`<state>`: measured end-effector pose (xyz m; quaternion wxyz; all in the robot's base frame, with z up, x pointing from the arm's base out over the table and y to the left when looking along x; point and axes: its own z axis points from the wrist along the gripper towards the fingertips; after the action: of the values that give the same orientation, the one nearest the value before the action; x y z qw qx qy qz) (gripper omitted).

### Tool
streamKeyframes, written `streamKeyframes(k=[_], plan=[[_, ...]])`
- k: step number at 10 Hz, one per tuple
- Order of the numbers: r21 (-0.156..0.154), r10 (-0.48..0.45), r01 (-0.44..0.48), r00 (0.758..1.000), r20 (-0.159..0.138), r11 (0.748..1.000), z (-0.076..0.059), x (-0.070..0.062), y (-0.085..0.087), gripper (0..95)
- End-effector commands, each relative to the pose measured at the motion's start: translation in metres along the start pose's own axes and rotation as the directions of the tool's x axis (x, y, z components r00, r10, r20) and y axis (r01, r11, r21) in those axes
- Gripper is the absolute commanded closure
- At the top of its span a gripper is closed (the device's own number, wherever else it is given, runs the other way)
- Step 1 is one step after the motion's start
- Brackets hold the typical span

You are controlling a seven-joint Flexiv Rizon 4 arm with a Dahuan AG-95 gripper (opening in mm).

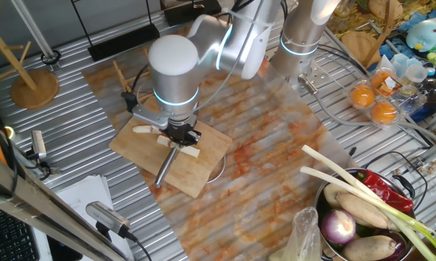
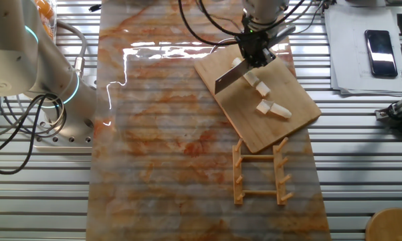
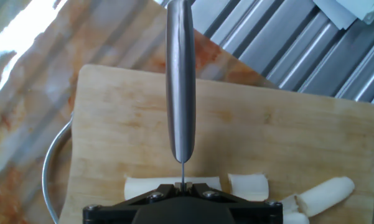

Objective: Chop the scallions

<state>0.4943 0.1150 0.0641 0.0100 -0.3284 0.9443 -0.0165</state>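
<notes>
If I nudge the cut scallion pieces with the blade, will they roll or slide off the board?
The scallion pieces look short, round and stubby, so they would probably roll if pushed across their length. They seem light and may skid on the smooth board. The end piece lies near the board's edge, so it could go off.

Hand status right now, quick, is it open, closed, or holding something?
Hand: closed on the knife, blade down over the scallions on the cutting board.

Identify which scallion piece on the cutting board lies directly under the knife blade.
The longest piece, lying crosswise beneath the knife in the hand view; the shorter chunk and the tapered end piece sit off to one side.
</notes>
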Motion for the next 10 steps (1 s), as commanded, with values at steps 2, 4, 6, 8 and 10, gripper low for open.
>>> streamKeyframes(k=[2, 4, 6, 8, 10], plan=[[-0.002, 0.001, -0.001, 1.000, 0.002, 1.000, 0.001, -0.002, -0.001, 95.0], [-0.002, -0.006, 0.006, 1.000, 0.002, 1.000, 0.005, -0.001, -0.003, 95.0], [0.001, -0.006, 0.006, 1.000, 0.005, 1.000, 0.008, 0.000, -0.004, 95.0], [0.000, 0.001, -0.001, 1.000, 0.005, 1.000, 0.009, 0.000, -0.004, 95.0], [-0.003, 0.011, -0.011, 1.000, 0.010, 1.000, 0.014, 0.000, -0.006, 95.0]])
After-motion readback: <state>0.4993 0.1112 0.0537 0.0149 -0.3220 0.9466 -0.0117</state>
